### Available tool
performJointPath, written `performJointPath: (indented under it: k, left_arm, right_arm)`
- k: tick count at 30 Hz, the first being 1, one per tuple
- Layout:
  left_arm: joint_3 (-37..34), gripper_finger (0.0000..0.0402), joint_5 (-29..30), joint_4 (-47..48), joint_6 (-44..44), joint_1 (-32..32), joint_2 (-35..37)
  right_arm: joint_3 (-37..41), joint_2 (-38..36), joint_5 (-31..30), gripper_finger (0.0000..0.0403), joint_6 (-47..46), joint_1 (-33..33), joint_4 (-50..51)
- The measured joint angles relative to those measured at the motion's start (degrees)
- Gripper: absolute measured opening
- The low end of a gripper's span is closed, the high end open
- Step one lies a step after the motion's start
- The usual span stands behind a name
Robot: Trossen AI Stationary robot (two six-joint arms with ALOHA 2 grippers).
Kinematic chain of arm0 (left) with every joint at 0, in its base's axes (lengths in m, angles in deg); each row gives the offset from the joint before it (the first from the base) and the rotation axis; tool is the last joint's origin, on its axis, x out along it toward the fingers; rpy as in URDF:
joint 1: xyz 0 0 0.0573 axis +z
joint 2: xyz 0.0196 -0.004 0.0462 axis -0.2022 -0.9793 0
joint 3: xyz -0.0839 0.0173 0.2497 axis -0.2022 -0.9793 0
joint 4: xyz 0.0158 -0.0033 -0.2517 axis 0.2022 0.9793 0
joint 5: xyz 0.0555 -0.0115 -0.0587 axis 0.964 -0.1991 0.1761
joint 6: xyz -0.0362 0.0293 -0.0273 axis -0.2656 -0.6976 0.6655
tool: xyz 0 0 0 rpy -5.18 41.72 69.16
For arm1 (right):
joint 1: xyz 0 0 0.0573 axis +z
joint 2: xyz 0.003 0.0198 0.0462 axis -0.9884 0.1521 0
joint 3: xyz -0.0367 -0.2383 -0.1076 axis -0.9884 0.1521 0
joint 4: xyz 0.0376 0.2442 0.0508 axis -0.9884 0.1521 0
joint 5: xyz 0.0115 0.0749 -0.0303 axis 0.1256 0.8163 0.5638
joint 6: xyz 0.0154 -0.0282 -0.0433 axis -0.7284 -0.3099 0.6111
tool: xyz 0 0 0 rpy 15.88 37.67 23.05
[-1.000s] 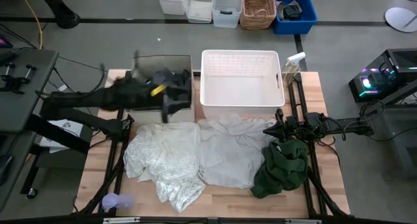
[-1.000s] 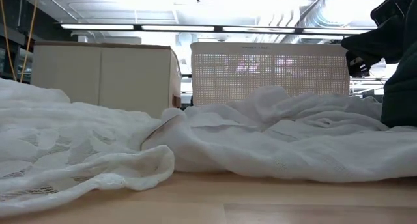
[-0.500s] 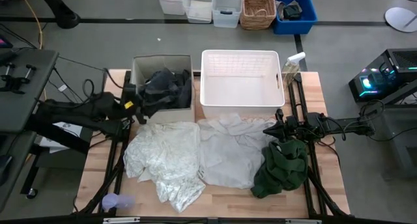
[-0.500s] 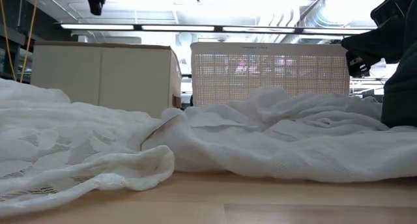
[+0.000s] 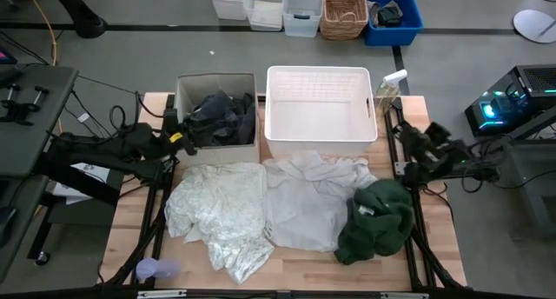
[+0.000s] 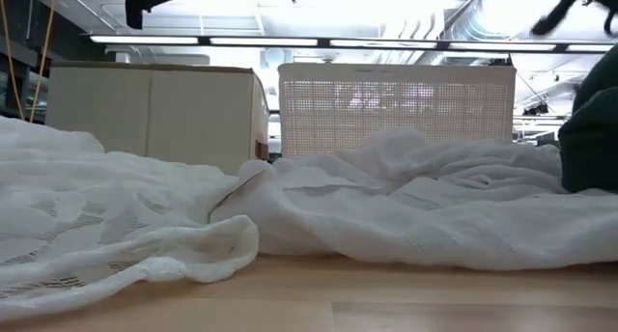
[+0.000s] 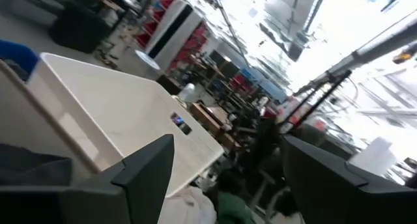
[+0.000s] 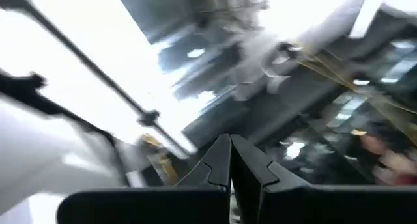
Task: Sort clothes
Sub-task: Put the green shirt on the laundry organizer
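From above, a wooden desk [image 5: 287,264] stands on a grey floor, with storage bins along the upper edge of the frame. At upper centre-left a beige fabric box [image 5: 185,89] holds a dark grey piece [image 5: 219,118]; the white plastic basket [image 5: 320,142] beside it is bare inside. Below them lie a lacy cream piece [image 5: 217,212] and a white piece [image 5: 304,203], with a dark green piece [image 5: 378,219] heaped at lower right. The left pincer [image 5: 181,139] sits at the box's left rim; the right pincer [image 5: 408,134] is at the desk's right edge, apart from the green heap. The table-level view shows white cloth filling the foreground, box and basket behind. In the left wrist view the fingers [image 7: 146,172] are spread wide, empty. In the right wrist view the fingers [image 8: 218,165] are pressed together, nothing between them; the surroundings are blurred.
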Motion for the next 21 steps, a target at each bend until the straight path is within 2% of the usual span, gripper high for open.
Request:
performJointPath:
  k: [1,3,6,9,14,18,21]
  left_arm:
    - [0.00,0.0268,0.92,-0.02,0.00,0.00,0.02]
    - [0.00,0.0268,2.20,-0.02,-0.04,0.00,0.04]
    - [0.00,0.0268,2.93,0.04,-0.07,0.00,0.02]
    - [0.00,0.0268,2.86,0.04,-0.42,0.00,0.02]
    - [0.02,0.0268,1.06,0.71,-2.34,0.00,0.04]
    - [0.02,0.0268,-1.60,1.50,-3.63,0.00,0.02]
    - [0.02,0.0268,-4.41,2.97,-3.64,-0.01,0.48]
  right_arm:
    - [-2.12,0.02,3.05,0.0000,-0.76,0.01,2.33]
    - [-8.17,0.60,9.42,0.0001,-5.00,0.36,13.62]
    - [-21.08,4.70,17.30,0.0009,-13.27,1.50,41.61]
    - [-34.90,14.29,23.27,0.0024,-18.74,3.04,68.10]
    - [-53.00,34.59,33.73,0.0059,-18.53,6.63,97.14]
    - [-61.71,48.96,39.09,0.0097,-13.84,11.70,117.42]
    - [-64.33,56.87,40.59,0.0129,-11.25,16.46,130.69]
